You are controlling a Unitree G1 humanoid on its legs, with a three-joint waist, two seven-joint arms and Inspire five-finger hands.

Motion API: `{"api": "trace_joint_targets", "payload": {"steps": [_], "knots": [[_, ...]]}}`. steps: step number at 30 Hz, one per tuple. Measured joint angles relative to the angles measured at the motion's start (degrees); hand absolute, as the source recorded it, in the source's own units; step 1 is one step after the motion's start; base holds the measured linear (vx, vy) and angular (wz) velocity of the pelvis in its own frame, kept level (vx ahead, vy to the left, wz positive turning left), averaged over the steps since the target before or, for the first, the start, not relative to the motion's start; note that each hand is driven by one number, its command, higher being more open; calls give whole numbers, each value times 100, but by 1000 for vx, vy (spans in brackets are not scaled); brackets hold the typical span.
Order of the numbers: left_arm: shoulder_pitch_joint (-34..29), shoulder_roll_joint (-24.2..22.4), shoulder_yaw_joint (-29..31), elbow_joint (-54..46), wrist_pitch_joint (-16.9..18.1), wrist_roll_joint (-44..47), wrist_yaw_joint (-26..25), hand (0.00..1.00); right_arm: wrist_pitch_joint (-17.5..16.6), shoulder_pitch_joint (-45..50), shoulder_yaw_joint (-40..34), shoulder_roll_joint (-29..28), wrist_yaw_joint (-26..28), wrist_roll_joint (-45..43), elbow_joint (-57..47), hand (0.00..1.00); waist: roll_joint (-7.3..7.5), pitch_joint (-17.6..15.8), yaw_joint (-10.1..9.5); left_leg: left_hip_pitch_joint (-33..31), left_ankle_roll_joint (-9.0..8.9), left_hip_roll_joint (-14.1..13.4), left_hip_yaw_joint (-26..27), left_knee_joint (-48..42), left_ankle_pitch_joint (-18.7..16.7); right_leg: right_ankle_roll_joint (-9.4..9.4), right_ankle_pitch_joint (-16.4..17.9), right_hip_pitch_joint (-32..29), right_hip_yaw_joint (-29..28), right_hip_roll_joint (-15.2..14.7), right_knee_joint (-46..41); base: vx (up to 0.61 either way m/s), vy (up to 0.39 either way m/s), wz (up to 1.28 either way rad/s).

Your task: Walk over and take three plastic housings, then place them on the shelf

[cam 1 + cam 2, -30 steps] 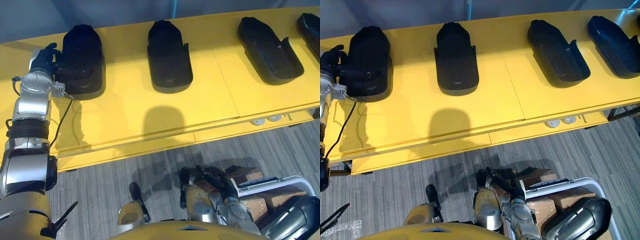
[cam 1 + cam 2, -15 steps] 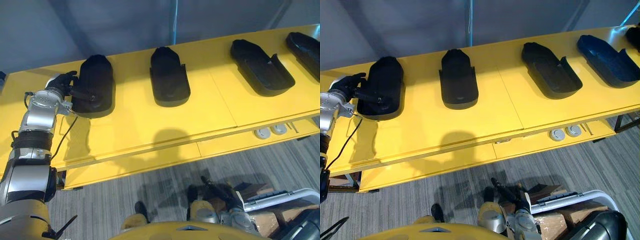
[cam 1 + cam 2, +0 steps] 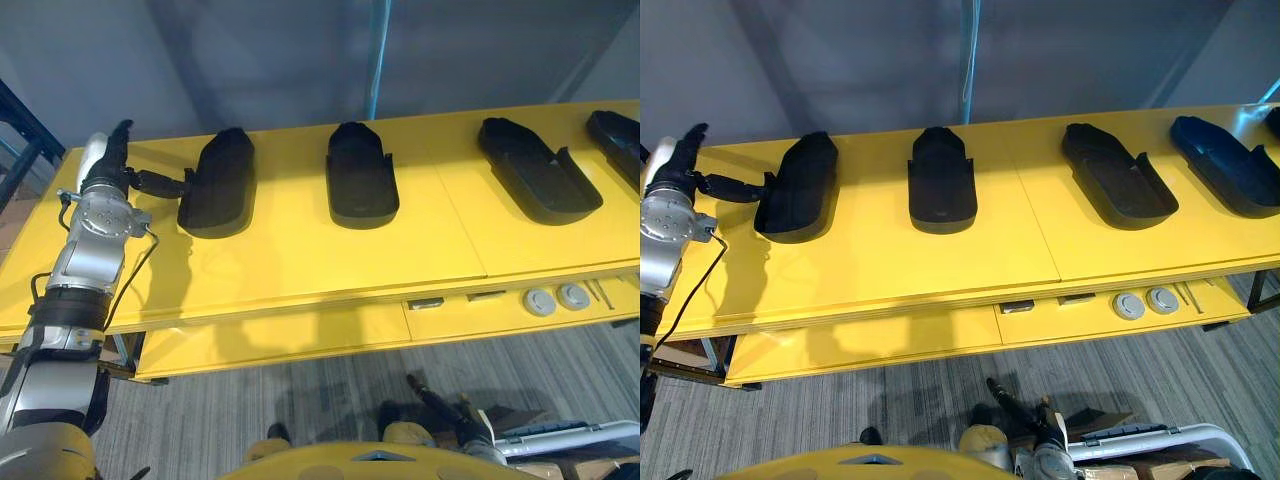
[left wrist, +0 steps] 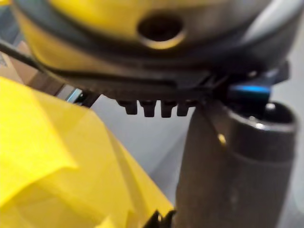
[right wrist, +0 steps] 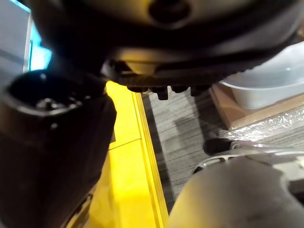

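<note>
The left robot hand (image 3: 105,165) lay spread, fingertips (image 3: 165,183) touching the leftmost housing (image 3: 218,183) on the desk (image 3: 300,250). It was drawing away from that edge, still open.

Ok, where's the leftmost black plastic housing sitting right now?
The leftmost black plastic housing lies toward the yellow table's left end in the eye views, left of the next black housing; the left hand is at its left side.
</note>
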State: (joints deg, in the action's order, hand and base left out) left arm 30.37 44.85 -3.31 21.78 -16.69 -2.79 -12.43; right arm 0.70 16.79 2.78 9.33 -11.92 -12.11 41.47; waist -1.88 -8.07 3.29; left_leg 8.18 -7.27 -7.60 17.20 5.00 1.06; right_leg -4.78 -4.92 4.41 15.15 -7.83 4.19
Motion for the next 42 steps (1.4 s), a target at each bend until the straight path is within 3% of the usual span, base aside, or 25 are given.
{"api": "trace_joint_targets", "payload": {"steps": [5, 8, 11, 14, 17, 21, 25, 26, 29, 32, 35, 37, 42], "knots": [[-329, -199, 402, -724, 651, 251, -573, 100, 2, 35, 9, -9, -44, -1, 82, 100, 37, 76, -33, 6, 9, 10, -65, -11, 12, 1, -4, 62, 36, -2, 18, 30, 9, 7], [-792, -541, 743, -1760, 1233, 849, -1024, 100, 1, 36, 1, -37, -100, -2, 156, 100, 65, 185, -48, 6, 1, 17, -70, -20, 5, 1, -4, 67, 40, -3, 22, 23, 8, 1], [-1426, -1185, 1157, -2738, 1981, 935, -1431, 100, -5, 40, -33, -63, -139, -12, 158, 100, 69, 192, -44, 15, 0, 18, -72, -21, 2, 1, -4, 77, 39, -1, 22, 0, 0, 0], [-2667, -2321, 1629, -3657, 2781, 867, -1913, 100, -65, 111, -232, -204, -269, -62, 157, 100, 39, 247, -54, 44, 2, 0, -92, -18, 0, 4, -1, 113, 63, 5, 23, -6, 0, 1], [-3784, -3330, 1822, -3828, 3071, 363, -2572, 100, -161, 273, -418, -311, -426, -61, 167, 100, 31, 422, -161, 51, 21, -1, -160, 1, -16, 2, 32, 163, 159, 20, 24, -17, -6, 11], [-4904, -4083, 1928, -3819, 3146, -230, -3611, 100, -252, 291, -483, -408, -486, 6, 499, 100, 135, 574, -324, 50, 44, 2, -312, 4, -12, -4, 90, 254, 283, 12, 25, -17, 0, 18], [-5315, -4352, 2120, -3487, 3270, -436, -4568, 100, -319, 251, -501, -456, -475, 7, 734, 100, 237, 622, -503, 43, 27, 14, -440, 4, 8, -14, 110, 340, 437, -5, 26, -20, 7, 21], [-5331, -4430, 2338, -2999, 3454, -182, -4904, 100, -346, 237, -488, -452, -471, -1, 734, 100, 233, 625, -502, 47, 42, 33, -534, 4, 32, -16, 138, 404, 558, -28, 26, -18, 6, 22], [-5333, -4503, 2545, -2387, 3567, 200, -5095, 100, -346, 224, -420, -432, -458, -2, 743, 100, 245, 625, -506, 55, 41, 35, -605, 4, 51, -22, 149, 461, 639, -32, 27, -12, 8, 18], [-5335, -4538, 2616, -1280, 3655, 919, -4586, 100, -343, 194, -367, -410, -394, -16, 862, 100, 278, 648, -593, 53, 41, 32, -641, 5, 62, -26, 161, 479, 685, -30, 27, -3, 5, 6], [-5334, -4687, 2614, -72, 3560, 1958, -3534, 100, -347, 115, -390, -421, -330, -126, 994, 100, 312, 653, -619, 48, 42, 43, -645, 8, 61, -35, 167, 479, 692, -45, 28, 0, 0, 0], [-5294, -4747, 2605, 945, 3122, 3088, -2291, 100, -356, 74, -517, -470, -251, -243, 1039, 100, 318, 650, -606, 45, 38, 53, -642, 9, 48, -46, 175, 476, 692, -57, 28, 0, 0, 0], [-5265, -4933, 2617, 1906, 2353, 4320, -814, 100, -439, 47, -932, -598, -88, -260, 1048, 100, 327, 645, -610, 47, 21, 39, -602, 9, 4, -54, 205, 458, 659, -52, 27, 40, 17, -3]]}}
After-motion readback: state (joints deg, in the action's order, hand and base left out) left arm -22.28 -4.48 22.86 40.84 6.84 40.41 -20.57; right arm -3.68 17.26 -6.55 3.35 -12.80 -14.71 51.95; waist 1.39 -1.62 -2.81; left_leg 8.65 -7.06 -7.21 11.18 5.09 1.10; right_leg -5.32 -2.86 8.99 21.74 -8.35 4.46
